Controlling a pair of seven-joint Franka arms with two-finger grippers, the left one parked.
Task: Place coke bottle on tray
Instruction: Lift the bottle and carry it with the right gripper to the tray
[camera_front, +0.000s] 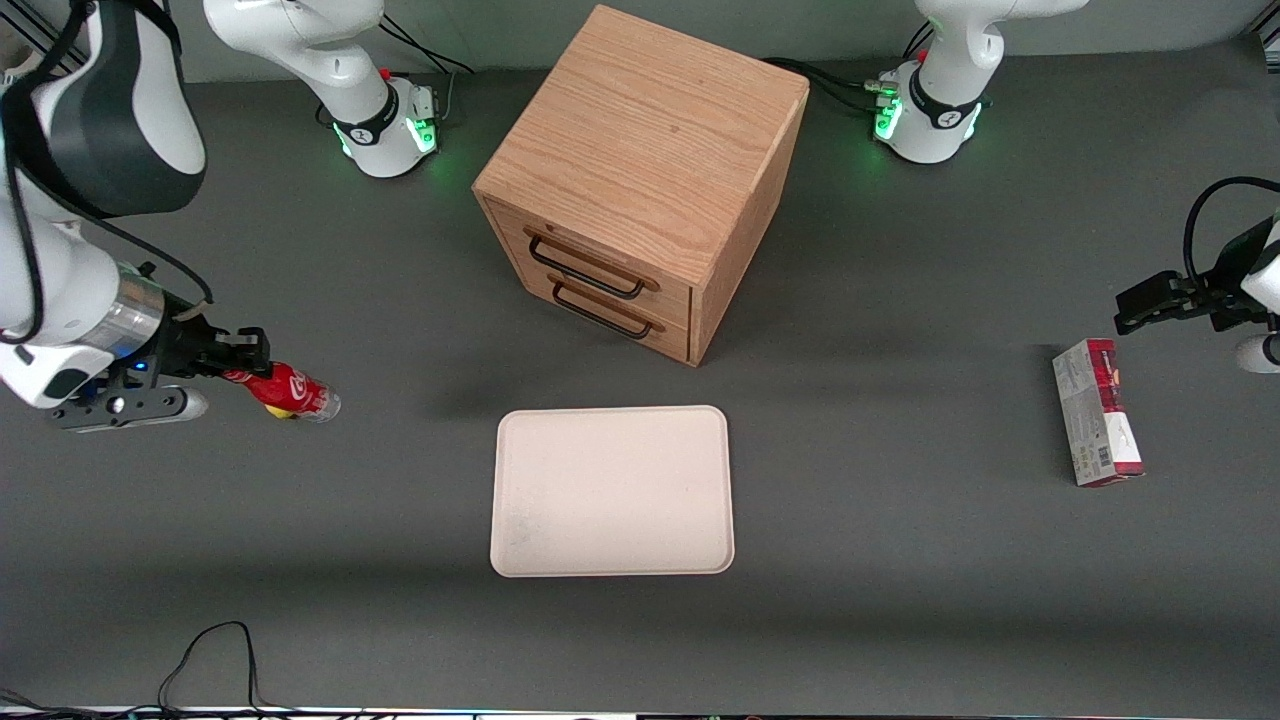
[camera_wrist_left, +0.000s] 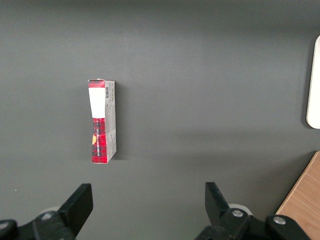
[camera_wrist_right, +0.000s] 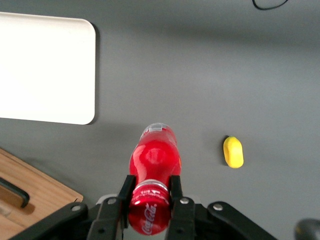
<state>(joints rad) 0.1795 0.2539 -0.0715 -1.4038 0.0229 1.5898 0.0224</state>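
My right gripper (camera_front: 243, 357) hangs over the table toward the working arm's end, shut on the neck of the coke bottle (camera_front: 290, 390). The bottle is red with a white logo and a clear base, and it is held upright, base pointing down. In the right wrist view the fingers (camera_wrist_right: 176, 187) press on either side of the bottle (camera_wrist_right: 154, 159) just under its red cap, my gripper (camera_wrist_right: 150, 186) lifted above the table. The cream tray (camera_front: 612, 490) lies flat in front of the wooden cabinet, nearer the front camera; a corner of the tray (camera_wrist_right: 45, 67) shows in the wrist view.
A wooden two-drawer cabinet (camera_front: 640, 180) stands at the table's middle, its corner (camera_wrist_right: 30, 200) visible from the wrist. A small yellow lemon-like object (camera_wrist_right: 233, 152) lies on the table to one side of the bottle (camera_front: 281, 411). A red and white carton (camera_front: 1096, 425) lies toward the parked arm's end.
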